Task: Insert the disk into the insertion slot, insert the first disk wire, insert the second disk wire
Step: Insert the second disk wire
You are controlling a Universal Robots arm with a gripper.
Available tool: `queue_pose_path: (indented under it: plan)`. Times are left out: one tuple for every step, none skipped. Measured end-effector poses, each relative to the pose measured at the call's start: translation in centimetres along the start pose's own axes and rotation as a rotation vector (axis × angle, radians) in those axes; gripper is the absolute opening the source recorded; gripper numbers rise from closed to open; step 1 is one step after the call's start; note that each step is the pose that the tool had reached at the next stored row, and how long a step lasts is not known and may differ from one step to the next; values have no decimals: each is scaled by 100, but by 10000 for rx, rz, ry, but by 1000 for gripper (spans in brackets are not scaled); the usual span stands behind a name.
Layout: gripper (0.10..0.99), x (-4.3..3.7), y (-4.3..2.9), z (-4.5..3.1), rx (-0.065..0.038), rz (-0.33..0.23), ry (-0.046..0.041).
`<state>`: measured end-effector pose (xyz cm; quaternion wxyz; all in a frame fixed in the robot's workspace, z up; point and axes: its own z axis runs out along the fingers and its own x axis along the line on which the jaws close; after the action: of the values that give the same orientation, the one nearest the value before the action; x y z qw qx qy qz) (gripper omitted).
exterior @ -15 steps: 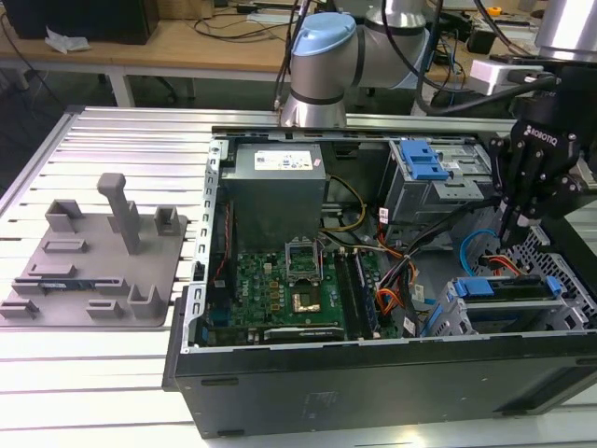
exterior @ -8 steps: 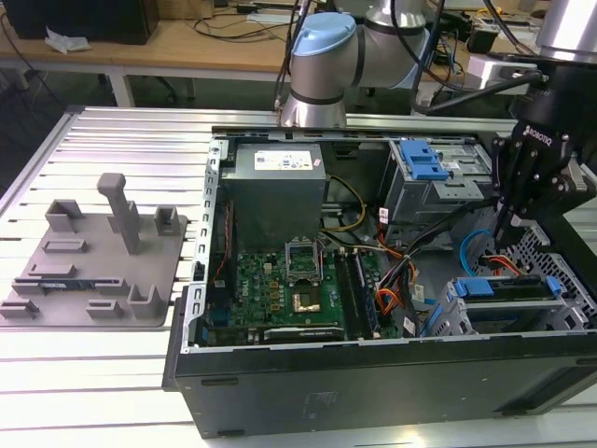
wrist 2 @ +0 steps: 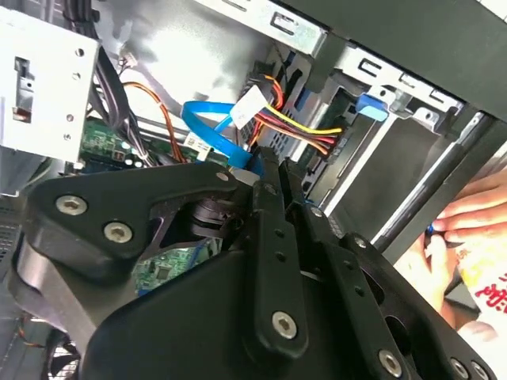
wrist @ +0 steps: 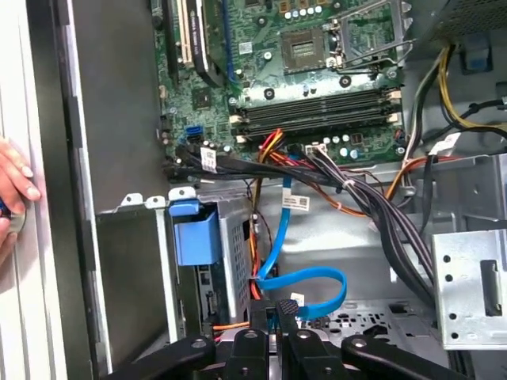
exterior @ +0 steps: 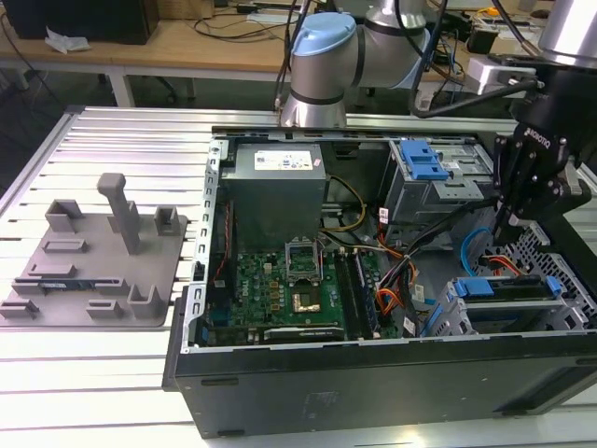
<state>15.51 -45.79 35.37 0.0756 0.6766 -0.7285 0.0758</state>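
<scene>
Blue-framed disk [exterior: 511, 289] seated in silver insertion slot [exterior: 457, 322] at exterior view's right; black gripper [exterior: 508, 224] poised just above and behind it. Second wrist view: fingers [wrist 2: 273, 229] drawn together at plug end of light-blue second disk wire [wrist 2: 212, 127]. First wrist view: same wire [wrist: 305, 281] looped ahead of closed fingertips; pinch on plug itself hidden, cannot tell. Hand [wrist: 12, 194] beyond case edge.

You have one disk [exterior: 508, 287] in one slot [exterior: 522, 322], one blue wire [wrist: 305, 281] looped just beyond the jaws, and one hand [wrist: 12, 190].
</scene>
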Motion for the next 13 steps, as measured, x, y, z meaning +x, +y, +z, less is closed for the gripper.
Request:
queue_pose_path:
  plan:
    - [161, 12, -1, 3, 18, -82, 0]
    - [161, 21, -2, 6, 31, -141, 0]
    - [161, 32, -2, 9, 47, -212, -1]
    - [161, 40, -3, 10, 57, -262, -2]
    - [161, 49, -4, 12, 68, -306, -1]
    - [161, 63, -5, 15, 76, -340, -2]
    - [161, 87, -6, 21, 83, -367, -4]
    - [161, 120, -9, 28, 86, -376, -4]
    - [161, 168, -12, 38, 86, -376, -5]
    - [161, 325, -22, 75, 86, -377, -10]
    - [161, 371, -9, 101, 93, -451, -183]
    - [161, 381, -8, 104, 85, -498, -537]
    - [161, 385, -7, 105, 79, -508, -712]
